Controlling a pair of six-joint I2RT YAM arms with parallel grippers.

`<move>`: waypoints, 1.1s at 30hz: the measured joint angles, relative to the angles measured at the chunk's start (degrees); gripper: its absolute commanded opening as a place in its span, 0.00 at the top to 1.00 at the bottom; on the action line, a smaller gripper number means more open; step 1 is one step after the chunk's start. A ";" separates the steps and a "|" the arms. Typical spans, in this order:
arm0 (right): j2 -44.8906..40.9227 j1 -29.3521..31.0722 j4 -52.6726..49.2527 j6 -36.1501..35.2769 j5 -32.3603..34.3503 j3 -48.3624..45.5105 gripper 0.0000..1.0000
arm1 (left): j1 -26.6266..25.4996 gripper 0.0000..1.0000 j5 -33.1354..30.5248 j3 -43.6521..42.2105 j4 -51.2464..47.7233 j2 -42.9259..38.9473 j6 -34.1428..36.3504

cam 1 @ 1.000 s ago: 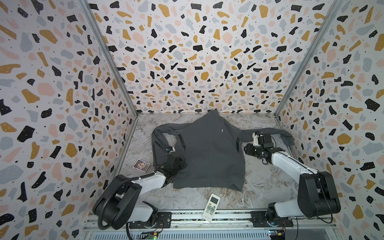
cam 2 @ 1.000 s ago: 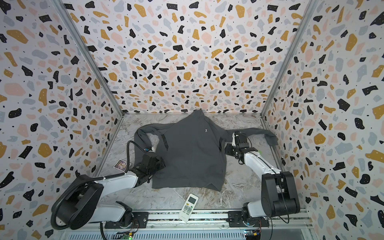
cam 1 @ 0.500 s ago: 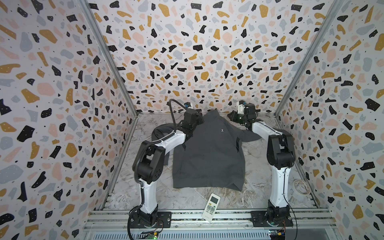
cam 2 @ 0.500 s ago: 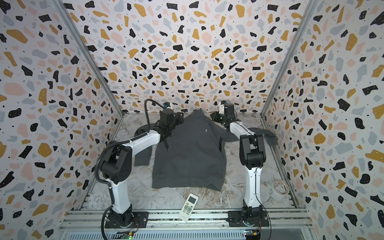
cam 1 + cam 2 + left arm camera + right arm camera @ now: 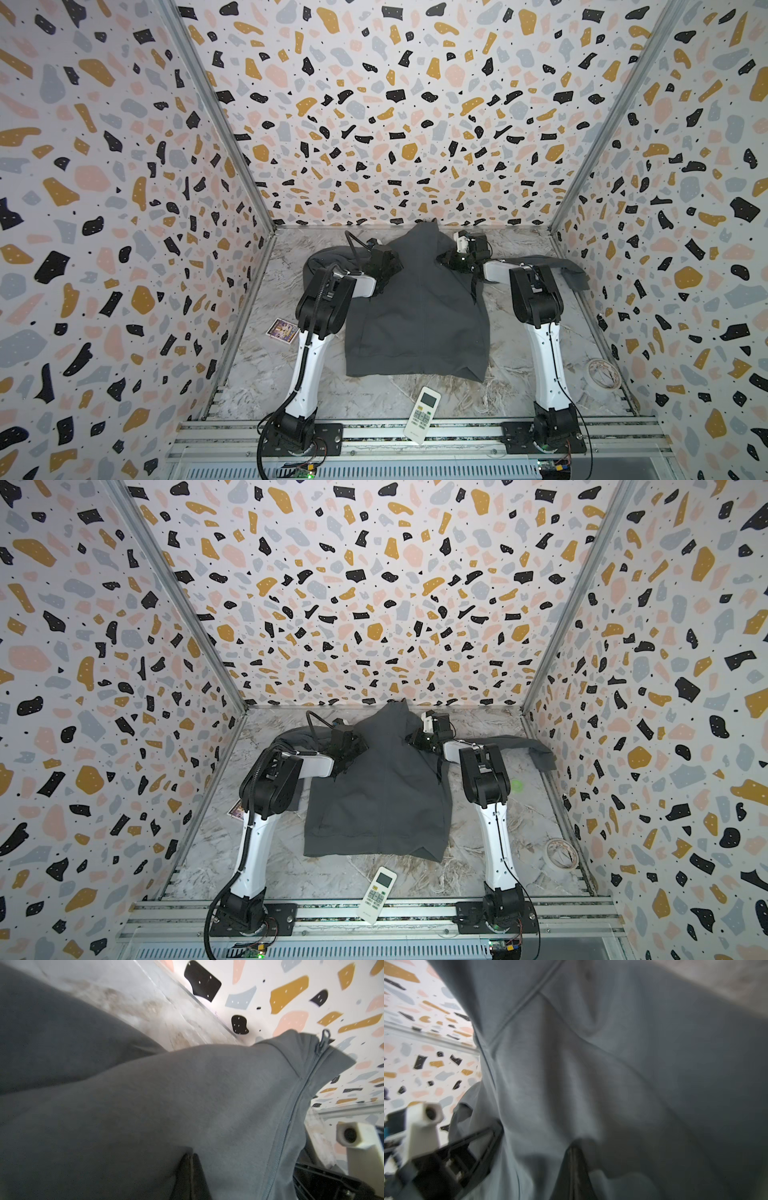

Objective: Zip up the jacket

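The dark grey jacket (image 5: 415, 316) lies flat on the marble table in both top views, collar toward the back wall and hem toward the front. Its front zip (image 5: 291, 1105) runs closed up to the collar, with the pull (image 5: 325, 1035) at the top edge. My left gripper (image 5: 390, 268) sits at the jacket's left shoulder, fingers pressed together with fabric bunched at the tips (image 5: 192, 1155). My right gripper (image 5: 446, 259) sits at the right shoulder, also shut, with folds of cloth converging on its tips (image 5: 573, 1146). Both sleeves spread out sideways.
A white remote (image 5: 422, 409) lies in front of the hem near the rail. A small printed card (image 5: 284, 330) sits at the left beside my left arm. A roll of tape (image 5: 602, 374) rests at the right wall. Patterned walls close in three sides.
Both arms moved from beside the jacket's body to its shoulders near the collar, then folded their elbows back. Both grippers closed.
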 measured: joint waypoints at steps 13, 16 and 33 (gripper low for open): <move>-4.22 -6.67 0.61 -4.46 -0.50 -5.77 0.93 | 3.82 0.96 1.66 -8.41 10.23 -2.91 1.07; -6.19 -7.37 -0.87 -6.58 -0.72 -6.97 0.77 | 4.17 0.81 1.73 -12.63 9.88 -6.43 3.41; -69.31 -4.76 0.42 -27.12 20.85 -47.47 0.34 | 4.46 0.19 -18.36 -40.37 -8.57 -73.94 24.79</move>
